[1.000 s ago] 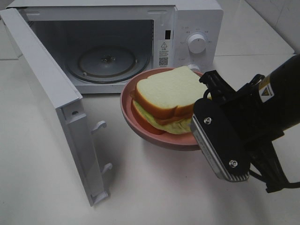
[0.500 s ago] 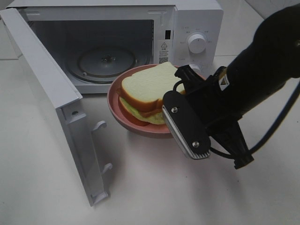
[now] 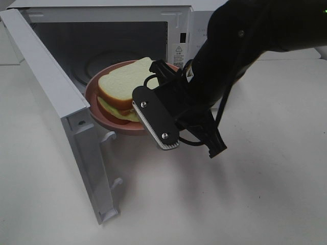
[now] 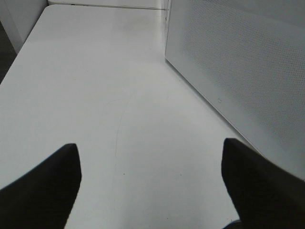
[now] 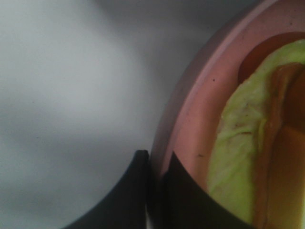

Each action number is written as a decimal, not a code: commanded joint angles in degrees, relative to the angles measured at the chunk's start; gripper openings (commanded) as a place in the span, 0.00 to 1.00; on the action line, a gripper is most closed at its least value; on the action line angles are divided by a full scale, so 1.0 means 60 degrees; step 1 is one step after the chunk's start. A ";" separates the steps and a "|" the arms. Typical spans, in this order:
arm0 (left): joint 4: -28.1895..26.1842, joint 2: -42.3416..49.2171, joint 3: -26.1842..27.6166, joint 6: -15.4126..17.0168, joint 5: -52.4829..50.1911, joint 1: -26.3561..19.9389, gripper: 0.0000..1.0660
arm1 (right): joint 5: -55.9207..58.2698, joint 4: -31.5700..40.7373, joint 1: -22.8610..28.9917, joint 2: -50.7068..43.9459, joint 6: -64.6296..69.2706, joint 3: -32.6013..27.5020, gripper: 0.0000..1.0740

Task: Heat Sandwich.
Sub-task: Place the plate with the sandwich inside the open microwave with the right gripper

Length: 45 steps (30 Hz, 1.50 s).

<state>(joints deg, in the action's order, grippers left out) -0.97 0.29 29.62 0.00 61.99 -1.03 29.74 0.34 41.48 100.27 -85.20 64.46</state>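
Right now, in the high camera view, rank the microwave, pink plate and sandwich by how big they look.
1. Microwave, by far the largest.
2. Pink plate, partly hidden by the right arm.
3. Sandwich, lying within the plate's rim.

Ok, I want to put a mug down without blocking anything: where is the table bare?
Bare table lies right of the right arm, and in front between the open door and the near edge. Crowded: the microwave mouth, where the right gripper holds the pink plate with the sandwich.

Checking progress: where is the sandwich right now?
In the exterior high view, the sandwich lies on the pink plate, left of centre, at the open microwave.
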 commanded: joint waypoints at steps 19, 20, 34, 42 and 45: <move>-0.0019 0.0162 -0.0019 0.0000 -0.0124 0.0048 0.72 | 0.0554 0.0057 -0.0029 0.3046 -0.0420 0.4230 0.00; -0.0019 0.0162 -0.0019 0.0000 -0.0124 0.0048 0.72 | 0.0554 0.0057 -0.0029 0.3046 -0.0420 0.4230 0.00; -0.0019 0.0162 -0.0019 0.0000 -0.0124 0.0048 0.72 | 0.0525 0.0105 -0.0688 0.4660 -0.0286 0.7019 0.00; -0.0019 0.0162 -0.0019 0.0000 -0.0124 0.0048 0.72 | 0.0401 0.0115 -0.0783 0.5204 -0.0277 0.7840 0.00; -0.0019 0.0162 -0.0019 0.0000 -0.0124 0.0048 0.72 | 0.0115 0.0143 -0.0831 0.5367 -0.0286 0.7983 0.00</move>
<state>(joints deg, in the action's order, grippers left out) -0.97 0.29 29.62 0.00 61.99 -1.03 33.86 0.69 37.01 132.47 -87.20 111.15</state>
